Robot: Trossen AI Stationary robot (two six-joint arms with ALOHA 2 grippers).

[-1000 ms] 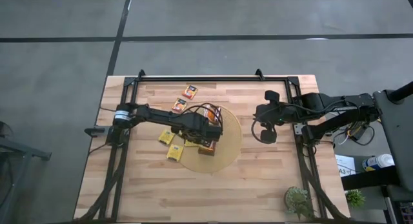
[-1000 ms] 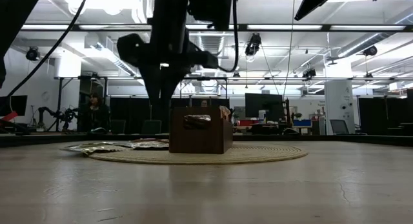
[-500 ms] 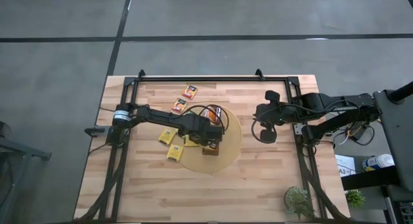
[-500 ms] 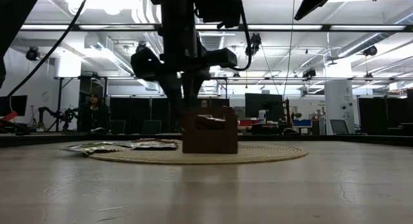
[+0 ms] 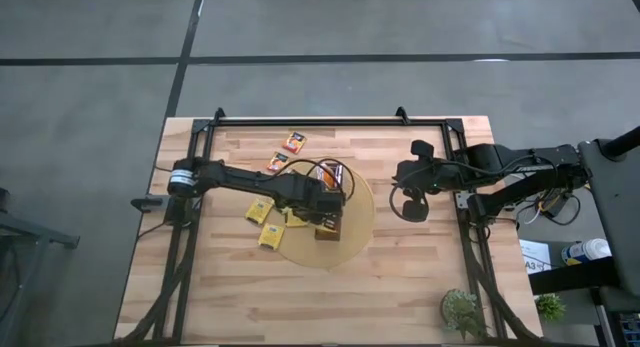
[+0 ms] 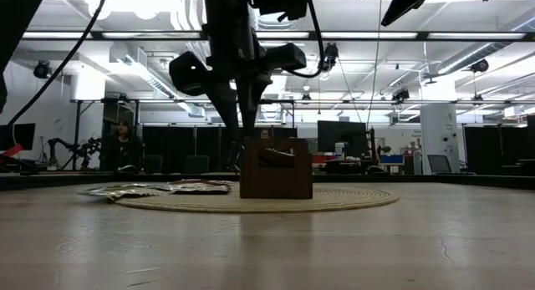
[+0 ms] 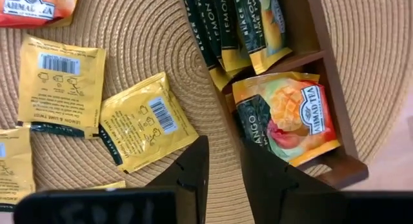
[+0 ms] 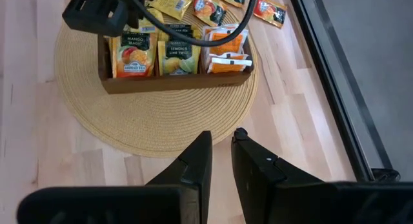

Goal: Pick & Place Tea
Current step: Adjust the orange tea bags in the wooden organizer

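From above, the left gripper (image 5: 322,209) hangs over the brown tray (image 5: 330,202) on the round mat (image 5: 352,237), loose tea sachets (image 5: 262,223) beside it on the table (image 5: 400,277). The left wrist view shows its jaws nearly closed, empty, above a mango sachet (image 7: 284,124) in the tray's end compartment. In its wrist view the right gripper (image 8: 221,156) waits apart, jaws nearly closed, empty.

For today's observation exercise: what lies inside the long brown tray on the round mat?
The tray holds three groups of upright tea sachets: mango, lemon and orange. How many stand behind each front sachet is hidden.
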